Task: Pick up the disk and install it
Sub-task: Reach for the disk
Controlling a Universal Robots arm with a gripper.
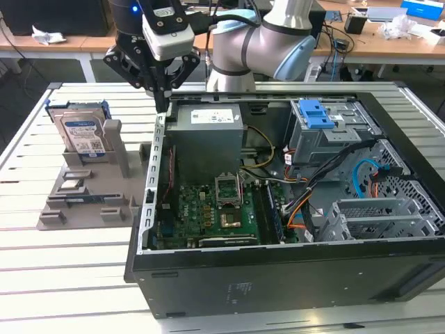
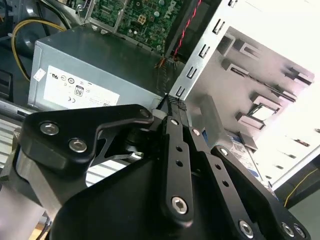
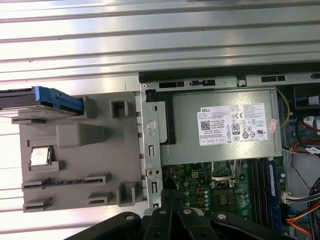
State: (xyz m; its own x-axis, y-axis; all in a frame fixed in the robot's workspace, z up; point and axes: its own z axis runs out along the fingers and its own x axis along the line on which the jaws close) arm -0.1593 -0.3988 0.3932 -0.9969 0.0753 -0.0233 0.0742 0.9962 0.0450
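The gripper [image 1: 161,97] hangs closed and empty over the side wall of the computer case [image 1: 278,278]. From it, the disk [image 1: 82,132] stands on edge in the grey holder [image 1: 90,202], well apart toward the exterior view's left.

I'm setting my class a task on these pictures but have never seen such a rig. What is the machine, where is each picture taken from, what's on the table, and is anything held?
It is one robot arm ending in a gripper, a two-fingered claw. The exterior view comes from a camera off the arm; both wrist views come from cameras riding near the gripper. On the slatted table lies an open computer case with a grey power supply box inside. On the exterior view's left, a grey holder carries the disk, standing upright. The gripper is shut, holds nothing, and hangs over the case's wall beside the power supply box.
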